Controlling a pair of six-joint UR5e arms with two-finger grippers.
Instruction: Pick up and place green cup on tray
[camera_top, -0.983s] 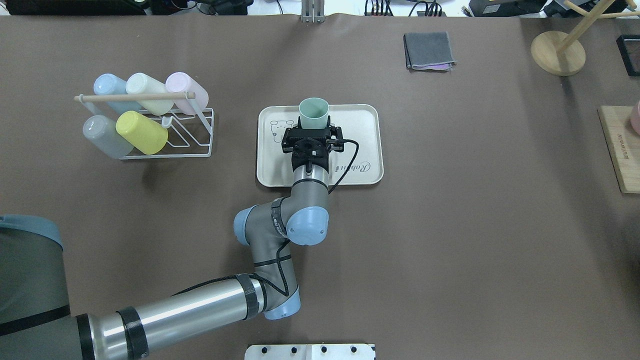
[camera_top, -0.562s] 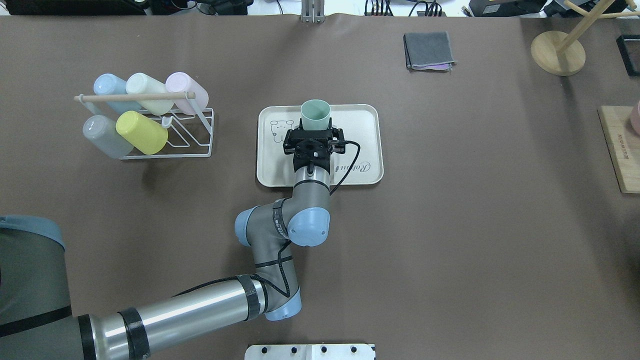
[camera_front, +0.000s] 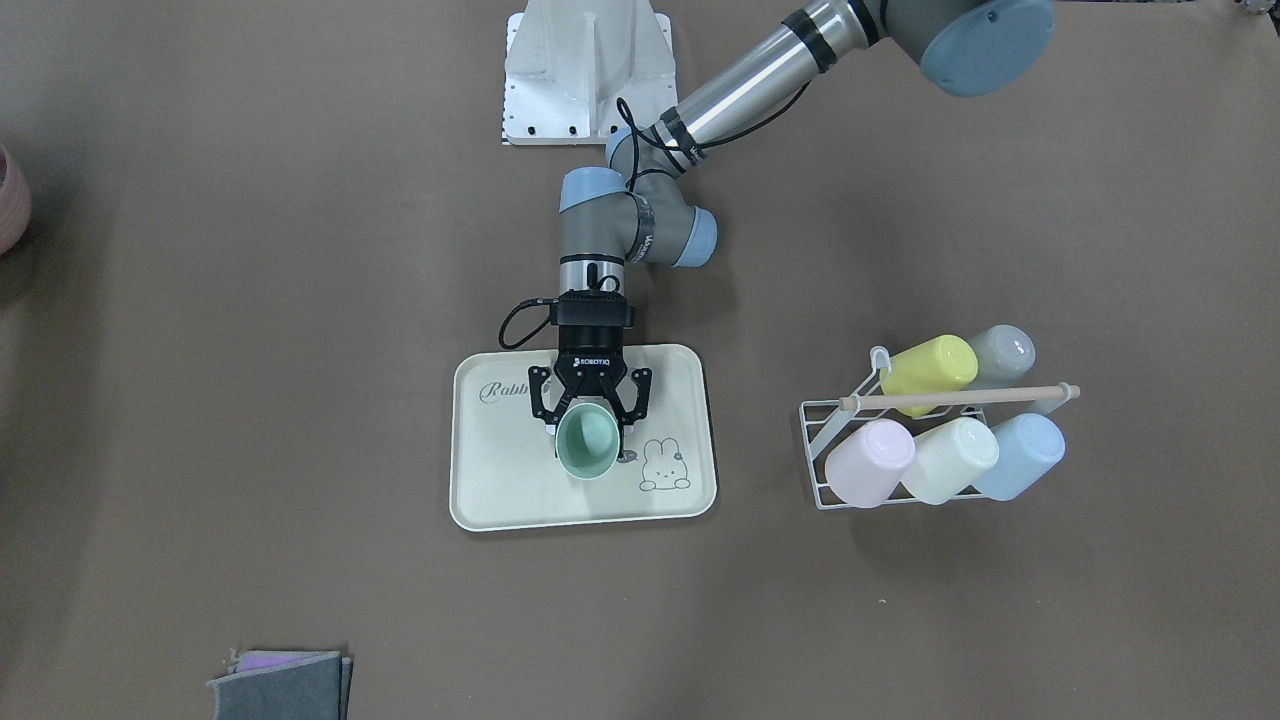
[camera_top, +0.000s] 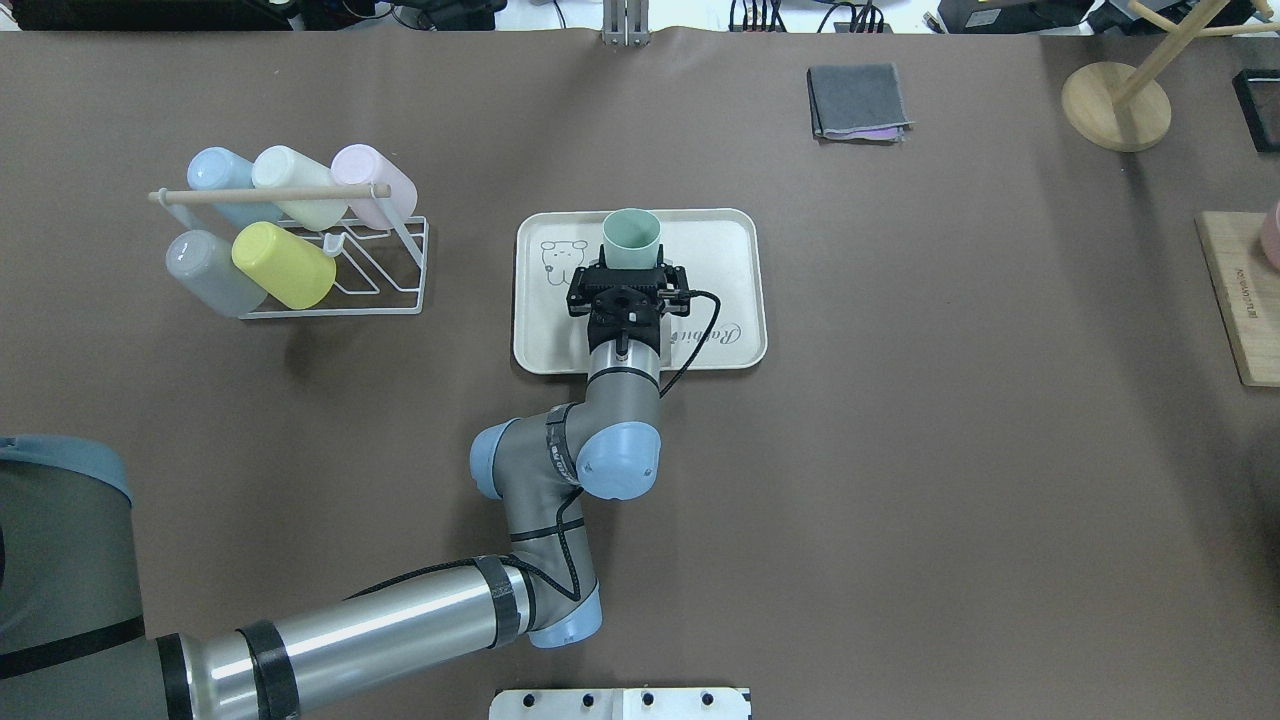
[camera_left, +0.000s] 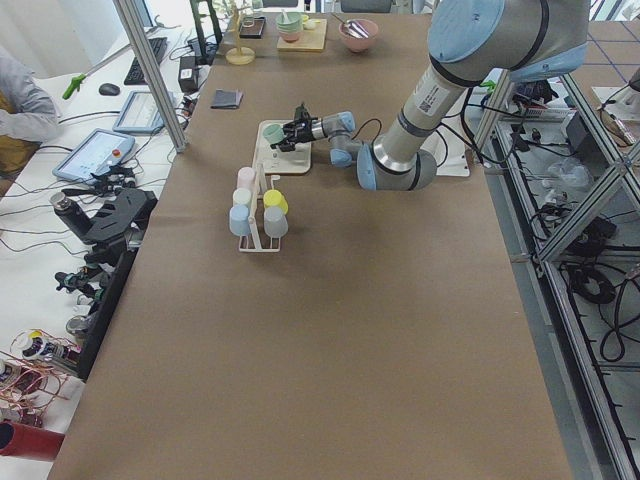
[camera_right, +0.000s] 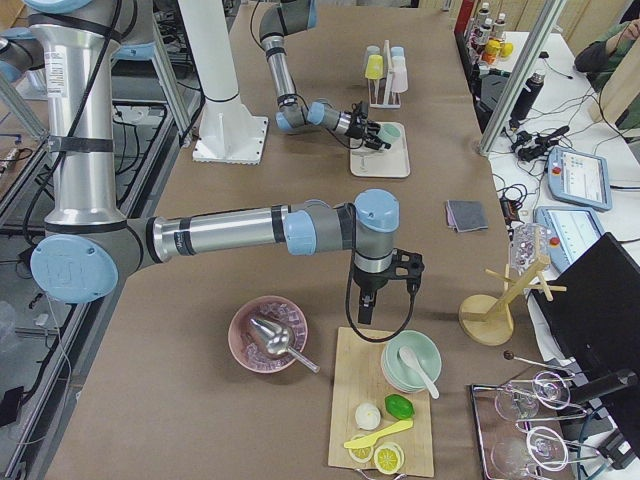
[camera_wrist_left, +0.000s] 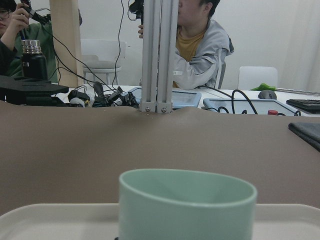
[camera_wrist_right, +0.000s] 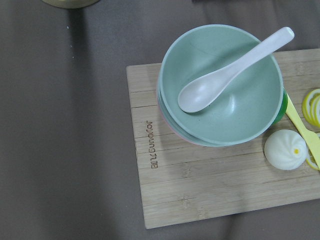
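The mint green cup (camera_front: 587, 443) stands upright, mouth up, over the middle of the cream tray (camera_front: 500, 490), beside its bunny drawing. My left gripper (camera_front: 590, 428) reaches in level and its fingers close on the cup's sides. In the overhead view the cup (camera_top: 631, 237) is near the far rim of the tray (camera_top: 720, 250). The left wrist view shows the cup's rim (camera_wrist_left: 187, 200) close up and the tray rim (camera_wrist_left: 50, 220) below. I cannot tell whether the cup's base touches the tray. My right gripper (camera_right: 360, 318) hangs over a wooden board; it is open.
A white wire rack (camera_top: 290, 240) with several pastel cups lies left of the tray. A folded grey cloth (camera_top: 858, 100) and a wooden stand (camera_top: 1115, 105) are at the far right. The board (camera_wrist_right: 200, 185) carries a green bowl (camera_wrist_right: 220, 85) with a spoon.
My left gripper and the green cup have shifted together a little toward the robot and slightly right over the tray. Nothing else moved.
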